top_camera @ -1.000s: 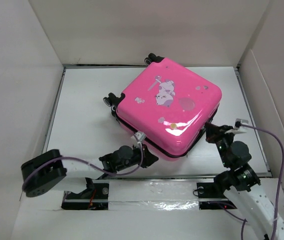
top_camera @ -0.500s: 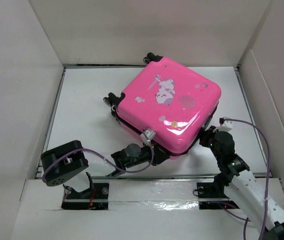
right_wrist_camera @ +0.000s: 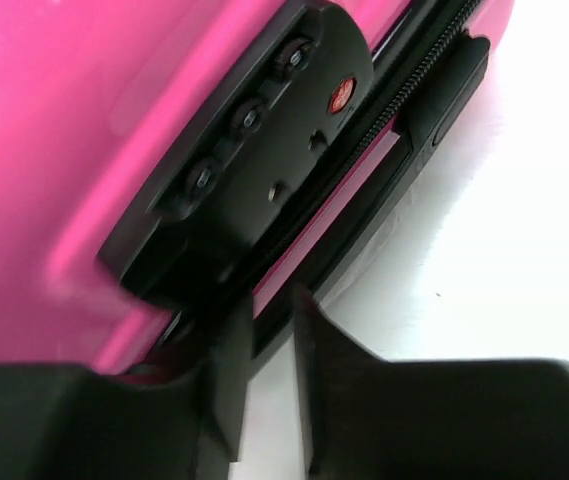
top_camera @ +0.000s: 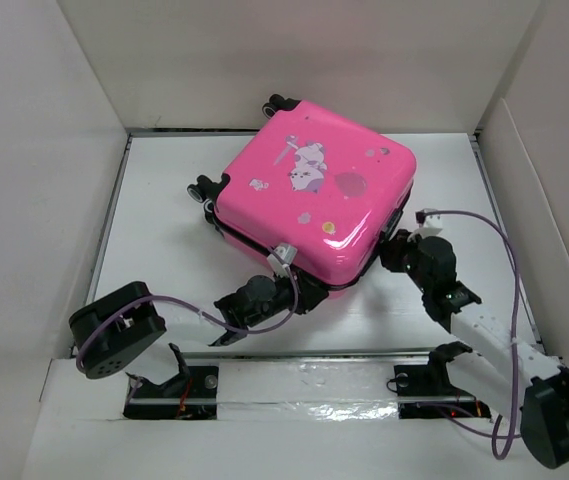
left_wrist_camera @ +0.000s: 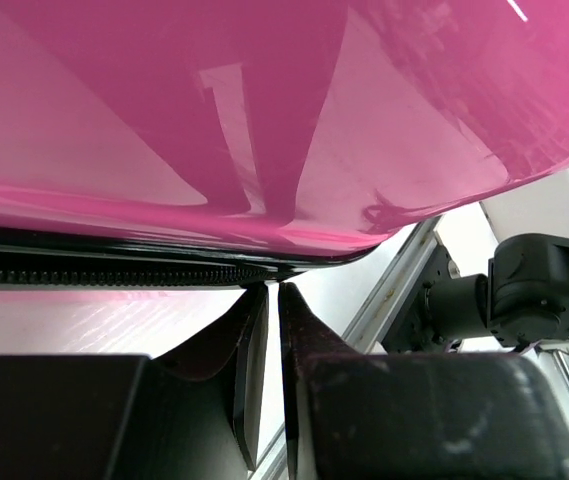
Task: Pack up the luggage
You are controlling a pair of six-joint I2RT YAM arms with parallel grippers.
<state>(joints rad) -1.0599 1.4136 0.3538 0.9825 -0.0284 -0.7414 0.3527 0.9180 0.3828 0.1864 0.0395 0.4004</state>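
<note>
You're working the luggage (top_camera: 314, 200) zipper (left_wrist_camera: 114, 272), left gripper (left_wrist_camera: 265, 289) shut at its line, right gripper (right_wrist_camera: 267, 308) barely parted; be tracking it straight.

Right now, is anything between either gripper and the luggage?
Nothing visible. The left gripper has its tips right at the zipper seam on the near edge of the luggage. The right gripper is close against the side by the combination lock. No object shows in between.
</note>
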